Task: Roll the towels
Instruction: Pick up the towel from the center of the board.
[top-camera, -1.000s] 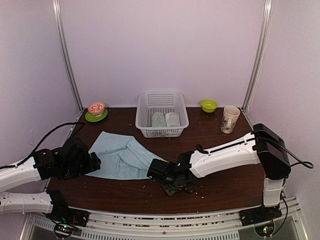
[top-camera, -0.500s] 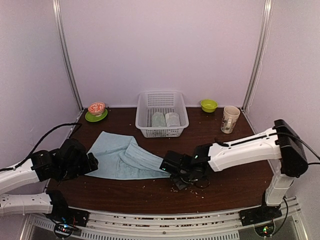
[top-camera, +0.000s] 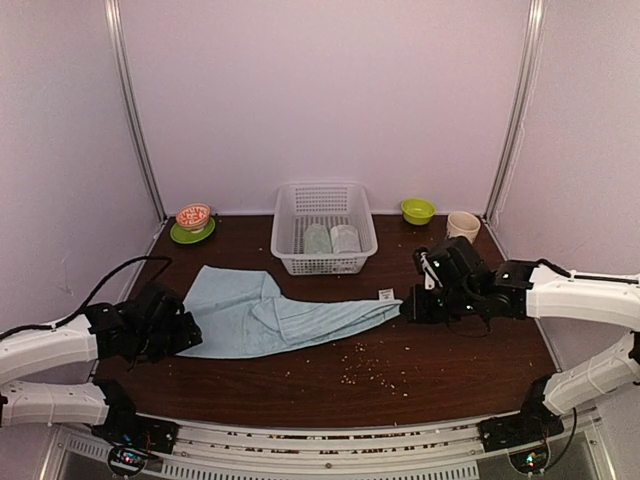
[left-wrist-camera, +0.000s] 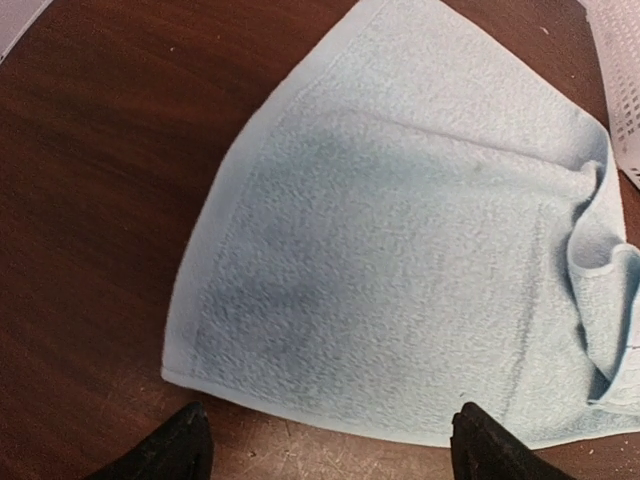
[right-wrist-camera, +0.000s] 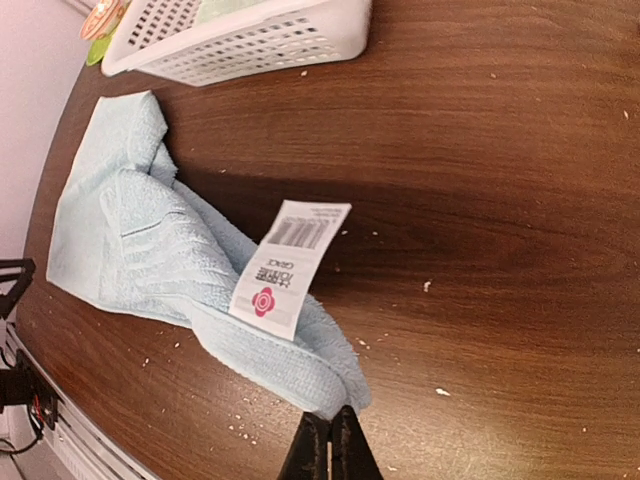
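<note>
Spread across the left half of the table (top-camera: 450, 375), the light blue towel (top-camera: 250, 310) lies partly folded on itself and tapers rightward to a single corner. That corner is pinched between the closed fingers of the right gripper (top-camera: 405, 308), just beyond a white label (right-wrist-camera: 290, 262) sewn to the towel's edge. At the towel's opposite, near-left edge the left gripper (left-wrist-camera: 330, 450) hovers with its jaws wide apart, holding nothing. Behind, the white basket (top-camera: 323, 266) holds a rolled pale green towel (top-camera: 317, 238) and a rolled greyish-white towel (top-camera: 345, 237) side by side. Crumbs (top-camera: 365, 370) dot the table's front.
</note>
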